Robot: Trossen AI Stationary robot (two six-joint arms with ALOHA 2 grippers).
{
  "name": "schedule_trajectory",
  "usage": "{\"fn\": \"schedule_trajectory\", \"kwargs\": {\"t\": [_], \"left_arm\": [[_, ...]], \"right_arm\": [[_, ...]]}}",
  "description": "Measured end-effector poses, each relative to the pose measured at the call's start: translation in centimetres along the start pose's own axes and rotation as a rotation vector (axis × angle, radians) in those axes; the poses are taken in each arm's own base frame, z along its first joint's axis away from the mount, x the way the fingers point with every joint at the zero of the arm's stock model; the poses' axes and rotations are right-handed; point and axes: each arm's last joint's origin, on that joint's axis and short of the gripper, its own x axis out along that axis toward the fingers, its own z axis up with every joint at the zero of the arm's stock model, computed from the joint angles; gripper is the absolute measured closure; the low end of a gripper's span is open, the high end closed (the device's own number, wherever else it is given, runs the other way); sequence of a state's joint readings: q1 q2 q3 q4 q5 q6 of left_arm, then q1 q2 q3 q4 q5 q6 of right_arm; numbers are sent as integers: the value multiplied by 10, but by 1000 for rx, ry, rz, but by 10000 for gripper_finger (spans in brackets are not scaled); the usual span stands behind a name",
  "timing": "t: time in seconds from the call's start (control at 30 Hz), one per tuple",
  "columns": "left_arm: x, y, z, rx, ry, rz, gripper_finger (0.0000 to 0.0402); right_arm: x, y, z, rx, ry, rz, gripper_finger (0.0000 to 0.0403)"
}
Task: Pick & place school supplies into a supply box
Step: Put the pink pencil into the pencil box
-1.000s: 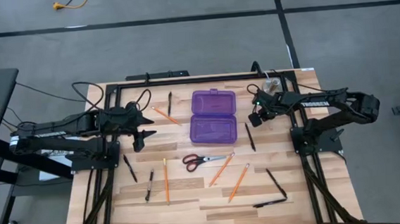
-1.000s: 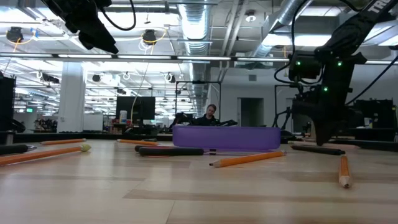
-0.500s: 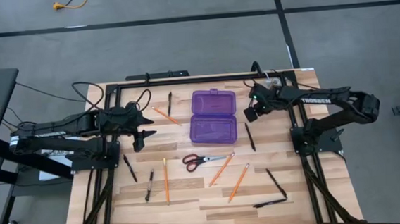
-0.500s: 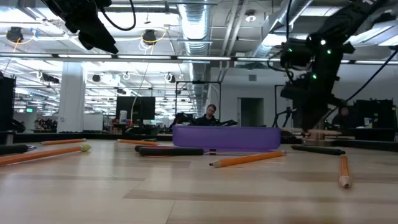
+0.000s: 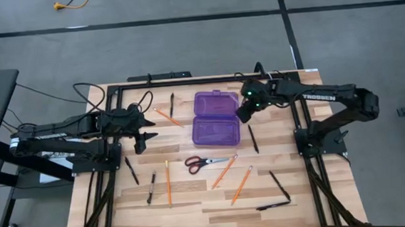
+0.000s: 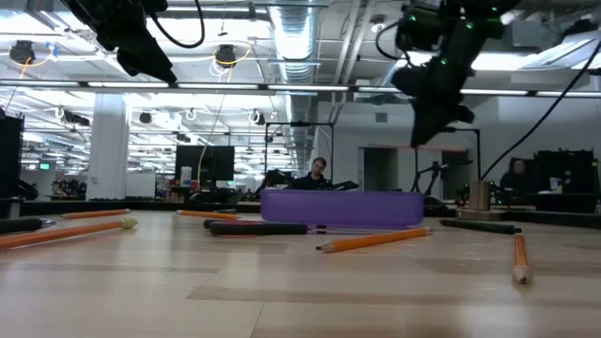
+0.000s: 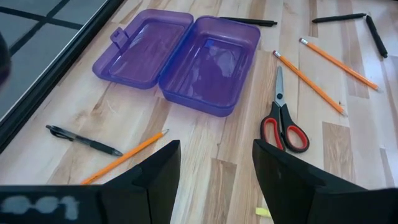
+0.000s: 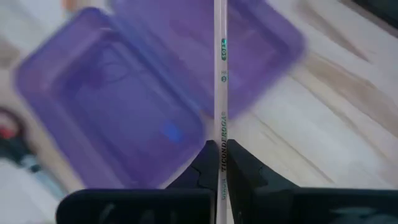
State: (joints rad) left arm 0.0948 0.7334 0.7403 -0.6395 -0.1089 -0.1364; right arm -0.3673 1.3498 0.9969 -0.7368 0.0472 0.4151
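The open purple supply box [image 5: 216, 118] lies flat at the table's far middle, its lid toward the far edge. My right gripper [image 5: 245, 111] hangs high at the box's right edge, shut on a pencil [image 8: 219, 74]. It also shows raised in the low view [image 6: 434, 111]. My left gripper [image 5: 143, 129] waits open above the table's left side, with its fingers [image 7: 158, 171] empty. The scissors [image 5: 209, 161], several orange pencils [image 5: 168, 182] and several black pens [image 5: 253, 137] lie flat on the wood. My right gripper pinches the pencil between its two fingers [image 8: 239, 167], holding the shaft [image 8: 221, 138] where the printed lettering is. The pencil runs along the line of the fingers and sticks out well past their tips. It is lifted clear and reaches over the open box.
The wooden table [image 5: 194, 200] carries scattered pens near its right near corner [image 5: 279, 185] and its left side [image 5: 131, 170]. The black frame rail [image 5: 186, 81] runs along the far edge. A person sits far back in the room [image 6: 318, 172].
My right gripper has risen from the table near the far right corner. It has moved toward the table's left, to the right edge of the purple box, and carries the pencil. The left arm has kept still.
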Motion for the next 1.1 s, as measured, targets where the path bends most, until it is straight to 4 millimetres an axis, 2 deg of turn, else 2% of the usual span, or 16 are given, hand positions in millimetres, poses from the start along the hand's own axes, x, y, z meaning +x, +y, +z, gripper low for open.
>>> {"fn": "schedule_trajectory", "kwargs": {"t": [0.3,0.53,0.87,1.1], "left_arm": [[0,0,0,-8,0,-15,211],[0,-1,0,-8,0,-22,211],[0,-1,0,-7,2,-26,211],[0,-1,0,-7,2,-26,211]], "right_arm": [[27,45,30,-187,69,71,402],[55,68,38,-275,142,111,402],[100,79,27,-311,262,109,402],[105,83,29,-322,235,144,401]]}}
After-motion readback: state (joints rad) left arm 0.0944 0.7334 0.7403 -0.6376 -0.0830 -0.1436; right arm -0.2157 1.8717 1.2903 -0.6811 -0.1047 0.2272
